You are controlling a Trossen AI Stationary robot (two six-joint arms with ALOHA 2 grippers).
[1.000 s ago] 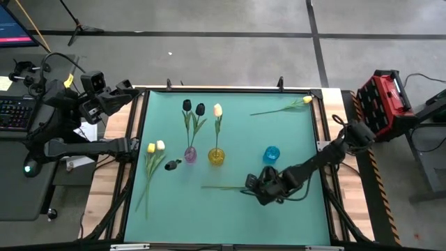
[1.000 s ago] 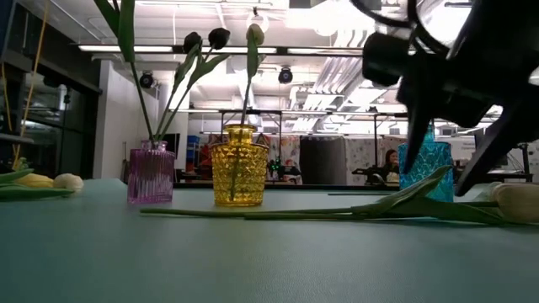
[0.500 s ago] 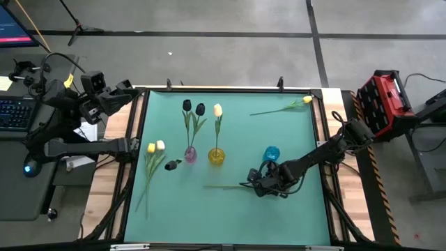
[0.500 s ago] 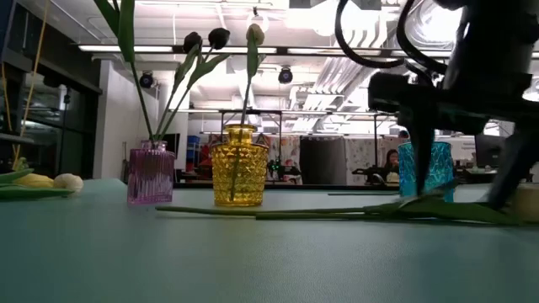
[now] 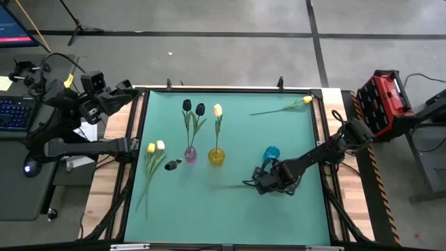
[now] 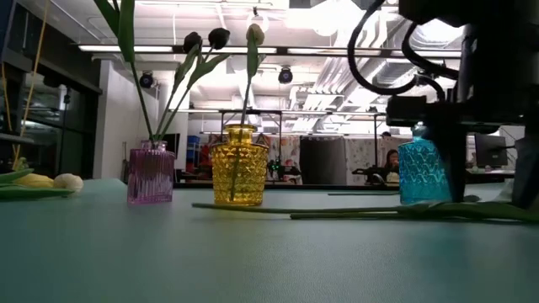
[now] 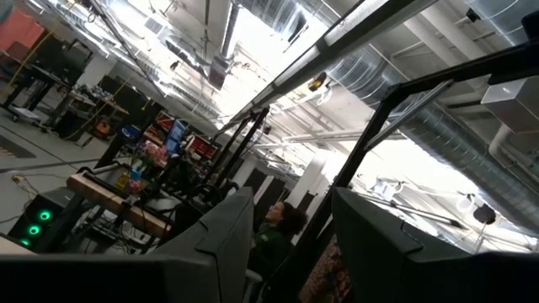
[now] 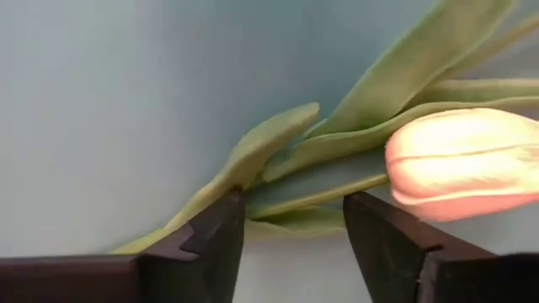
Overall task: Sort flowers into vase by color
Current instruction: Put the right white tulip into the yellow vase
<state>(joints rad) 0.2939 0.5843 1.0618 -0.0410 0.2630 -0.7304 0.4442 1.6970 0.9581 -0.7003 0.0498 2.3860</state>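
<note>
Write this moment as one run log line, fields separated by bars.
right gripper: open, straddling leaves of cream tulip lying on table | left gripper: open, parked off table

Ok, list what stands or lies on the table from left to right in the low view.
Yellow and cream tulip heads lying at the left edge → purple vase with three black tulips → yellow vase with a cream tulip → blue vase, next to the right gripper.

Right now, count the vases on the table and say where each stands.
3: a purple vase and a yellow vase side by side near the table's middle, and a blue vase further right, beside the right arm.
</note>
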